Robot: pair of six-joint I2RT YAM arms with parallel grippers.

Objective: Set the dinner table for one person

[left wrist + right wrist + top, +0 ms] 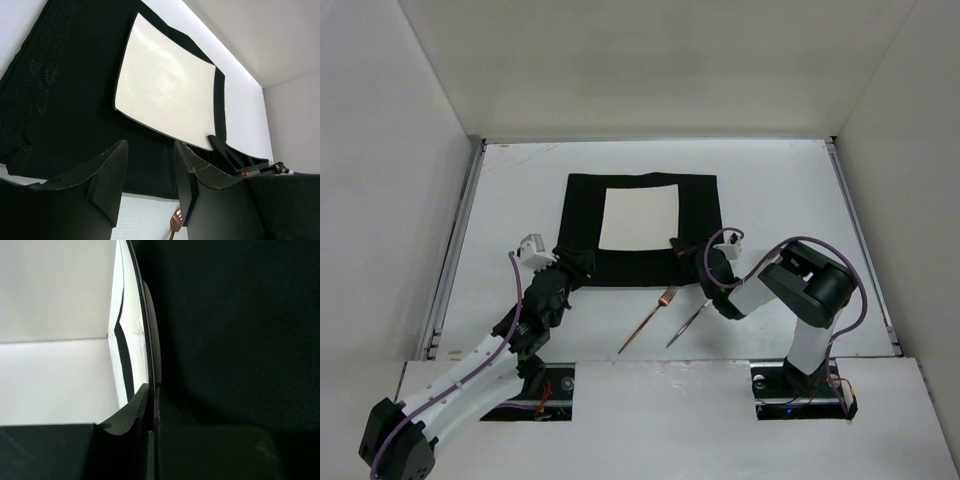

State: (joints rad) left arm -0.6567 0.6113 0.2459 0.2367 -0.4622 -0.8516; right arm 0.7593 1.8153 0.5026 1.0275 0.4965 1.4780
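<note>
The white dinner table [520,200] carries a black cloth mat [695,200] with a square pale plate [638,218] on it. My right gripper [682,250] is at the plate's near right corner. In the right wrist view its jaws [151,390] are shut on the plate's rim [132,315], above the mat [240,340]. My left gripper [578,262] hovers open and empty over the mat's near left edge [60,100]. The plate [165,85] lies beyond its fingers [115,170]. A copper fork [648,322] lies on the table in front of the mat.
A thin silver utensil [688,324] lies right of the fork, close to my right arm. The fork's head [175,222] shows between my left fingers. Metal rails [455,250] run along the table's sides, and white walls enclose it.
</note>
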